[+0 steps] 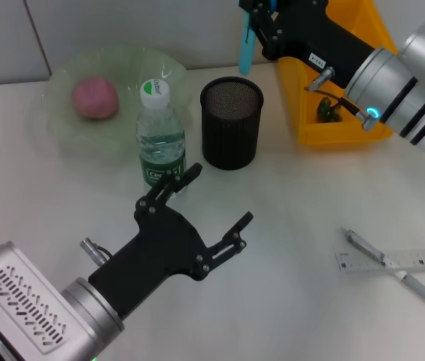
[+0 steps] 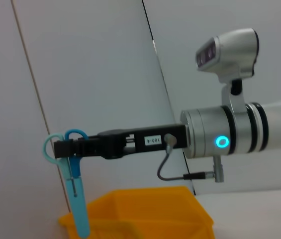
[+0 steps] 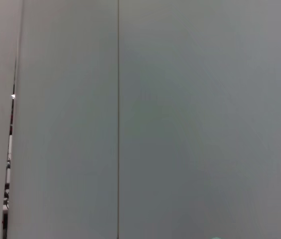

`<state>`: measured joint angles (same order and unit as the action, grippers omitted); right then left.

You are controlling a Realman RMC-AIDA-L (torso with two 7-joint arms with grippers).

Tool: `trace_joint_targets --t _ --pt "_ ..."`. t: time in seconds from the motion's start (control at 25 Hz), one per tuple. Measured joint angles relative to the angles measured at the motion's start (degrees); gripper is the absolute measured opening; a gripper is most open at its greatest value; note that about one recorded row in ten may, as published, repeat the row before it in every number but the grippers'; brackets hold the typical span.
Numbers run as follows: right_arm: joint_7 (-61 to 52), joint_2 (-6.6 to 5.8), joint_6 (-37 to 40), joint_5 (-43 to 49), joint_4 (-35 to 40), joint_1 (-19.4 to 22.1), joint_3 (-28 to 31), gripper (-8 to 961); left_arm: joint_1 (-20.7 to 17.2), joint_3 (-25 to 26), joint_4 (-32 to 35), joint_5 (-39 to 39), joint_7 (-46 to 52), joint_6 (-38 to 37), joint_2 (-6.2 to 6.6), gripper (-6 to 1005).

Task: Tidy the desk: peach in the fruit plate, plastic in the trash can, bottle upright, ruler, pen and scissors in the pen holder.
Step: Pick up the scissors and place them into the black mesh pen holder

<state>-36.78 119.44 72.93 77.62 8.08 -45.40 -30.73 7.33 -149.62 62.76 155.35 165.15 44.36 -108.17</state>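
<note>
My right gripper (image 1: 253, 21) is shut on the blue scissors (image 1: 245, 47), which hang blades down just behind and above the black mesh pen holder (image 1: 231, 124). The left wrist view shows the same scissors (image 2: 76, 191) hanging from the right gripper (image 2: 63, 148). The peach (image 1: 95, 98) lies in the green fruit plate (image 1: 62, 120). The bottle (image 1: 159, 139) stands upright in front of the plate. My left gripper (image 1: 223, 194) is open just in front of the bottle, holding nothing. The pen (image 1: 394, 268) lies across the ruler (image 1: 415, 261) at the right.
The yellow trash can (image 1: 347, 131) stands at the back right behind my right arm, with a dark crumpled item (image 1: 329, 110) inside. The trash can (image 2: 145, 214) also shows in the left wrist view. The right wrist view shows only wall panels.
</note>
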Motion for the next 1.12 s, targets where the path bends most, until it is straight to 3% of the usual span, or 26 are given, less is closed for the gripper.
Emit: trace_joint_targets --t 0.44,1.12 --pt "-0.1 0.11 -3.5 0.0 -0.5 -0.4 -1.8 101 -0.5 -1.3 0.0 0.1 0.0 -1.7 0.95 858" --pt "0.5 0.27 -6.3 0.1 -2.3 -0.4 -3.1 107 -0.9 -1.1 -0.5 0.1 -0.1 -1.5 0.78 857"
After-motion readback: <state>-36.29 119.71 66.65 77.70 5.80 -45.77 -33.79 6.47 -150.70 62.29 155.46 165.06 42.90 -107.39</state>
